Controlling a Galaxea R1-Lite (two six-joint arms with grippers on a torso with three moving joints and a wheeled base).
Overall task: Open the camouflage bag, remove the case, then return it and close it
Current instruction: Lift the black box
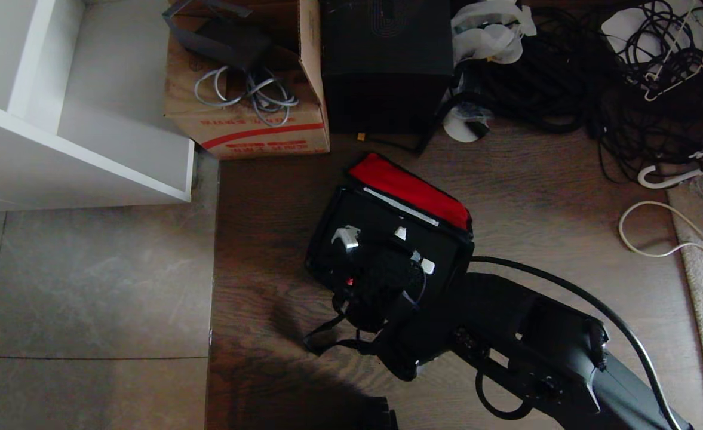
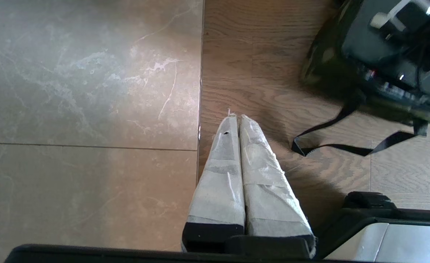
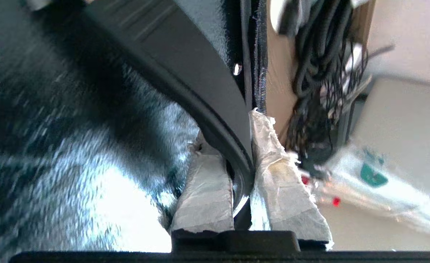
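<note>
At the centre of the head view, the soft camouflage bag [image 1: 327, 251] is seen on the wood-grain floor [image 1: 536, 197], its red-lined lid [image 1: 411, 188] folded back. Inside it sits the rigid black case [image 1: 381, 227]. The right claw [image 3: 242, 138], its fingers wrapped in pale tape, is clamped on the case's curved black handle [image 3: 215, 109]. The left claw [image 2: 238, 120] is held together above the floor, beside a flat black strap [image 2: 331, 146].

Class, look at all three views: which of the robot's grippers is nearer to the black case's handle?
Right. The right gripper is shut on the case's handle, above the open camouflage bag. The left gripper hangs shut over the floor beside the bag, touching nothing.
</note>
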